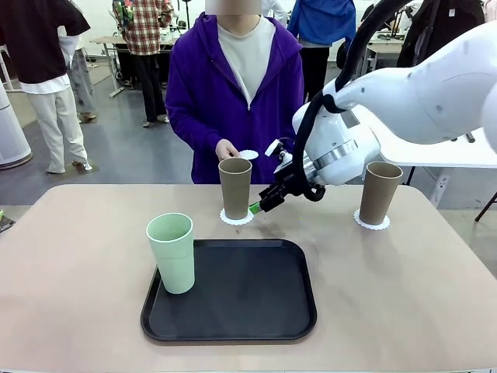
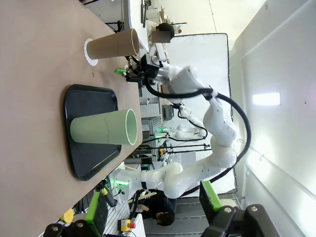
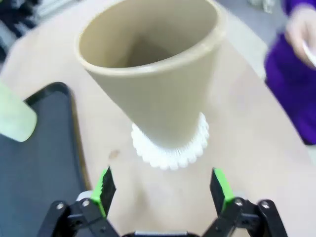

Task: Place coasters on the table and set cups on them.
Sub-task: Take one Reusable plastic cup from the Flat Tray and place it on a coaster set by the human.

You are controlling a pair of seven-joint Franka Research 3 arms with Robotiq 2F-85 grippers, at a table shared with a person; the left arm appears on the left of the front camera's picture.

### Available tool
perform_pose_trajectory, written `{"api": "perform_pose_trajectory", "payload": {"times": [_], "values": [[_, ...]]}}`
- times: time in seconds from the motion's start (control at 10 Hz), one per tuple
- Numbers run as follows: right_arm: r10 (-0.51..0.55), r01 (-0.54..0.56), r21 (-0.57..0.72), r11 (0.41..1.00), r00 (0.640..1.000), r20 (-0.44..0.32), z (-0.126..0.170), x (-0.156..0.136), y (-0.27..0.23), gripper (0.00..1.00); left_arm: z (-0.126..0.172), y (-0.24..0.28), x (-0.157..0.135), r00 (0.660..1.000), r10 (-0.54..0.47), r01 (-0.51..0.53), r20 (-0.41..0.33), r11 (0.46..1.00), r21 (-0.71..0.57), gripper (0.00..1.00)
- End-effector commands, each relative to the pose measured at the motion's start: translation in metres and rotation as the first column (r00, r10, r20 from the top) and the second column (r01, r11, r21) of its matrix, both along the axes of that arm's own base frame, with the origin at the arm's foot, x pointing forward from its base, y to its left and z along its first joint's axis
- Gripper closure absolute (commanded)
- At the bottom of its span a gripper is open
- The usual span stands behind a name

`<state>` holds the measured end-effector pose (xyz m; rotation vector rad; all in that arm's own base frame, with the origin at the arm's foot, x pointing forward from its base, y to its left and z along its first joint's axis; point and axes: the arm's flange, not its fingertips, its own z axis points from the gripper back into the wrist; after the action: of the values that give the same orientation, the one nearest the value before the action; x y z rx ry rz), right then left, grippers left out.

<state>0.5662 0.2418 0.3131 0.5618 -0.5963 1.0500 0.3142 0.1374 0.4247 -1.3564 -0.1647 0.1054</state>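
A brownish-tan cup [image 1: 234, 186] stands on a lacy white coaster [image 1: 236, 218] at the table's far middle. My right gripper [image 1: 260, 206] is open just right of its base and holds nothing. In the right wrist view that cup [image 3: 158, 74] and its coaster [image 3: 170, 148] lie just beyond the spread fingertips of the right gripper [image 3: 163, 190]. A second tan cup [image 1: 380, 192] stands on a coaster [image 1: 372, 221] at the right. The mint green cup [image 1: 172, 252] stands on the black tray [image 1: 229, 311]. The person's hand [image 1: 227, 149] holds a third coaster [image 1: 247, 155]. My left gripper [image 2: 153, 205] is open, well away from the green cup [image 2: 103, 133].
The tray takes up the table's near middle. The beige table [image 1: 78, 233] is bare at the left and at the near right. The person in a purple hoodie stands at the far edge behind the middle cup.
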Motion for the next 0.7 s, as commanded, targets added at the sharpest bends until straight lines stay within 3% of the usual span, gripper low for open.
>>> {"api": "perform_pose_trajectory", "payload": {"times": [0.0, 0.2, 0.4, 0.6], "values": [[-0.209, 0.175, -0.219, 0.960, 0.967, -0.146, 0.055, -0.023, -0.003, 0.00, 0.002, -0.001, 0.000, 1.000, 0.005, -0.005, 0.010, 1.000, -0.009, 0.00], [-0.421, 0.360, -0.330, 0.873, 0.896, -0.137, 0.117, -0.038, 0.000, 0.00, 0.002, -0.001, 0.000, 1.000, 0.005, -0.005, 0.010, 1.000, -0.009, 0.00], [-0.465, 0.408, -0.360, 0.839, 0.881, -0.087, 0.184, -0.070, 0.030, 0.00, 0.002, -0.001, 0.000, 1.000, 0.005, -0.005, 0.010, 1.000, -0.009, 0.00], [-0.489, 0.439, -0.390, 0.809, 0.872, -0.034, 0.229, -0.092, 0.052, 0.00, 0.002, -0.001, 0.000, 1.000, 0.005, -0.005, 0.010, 1.000, -0.009, 0.00]]}}
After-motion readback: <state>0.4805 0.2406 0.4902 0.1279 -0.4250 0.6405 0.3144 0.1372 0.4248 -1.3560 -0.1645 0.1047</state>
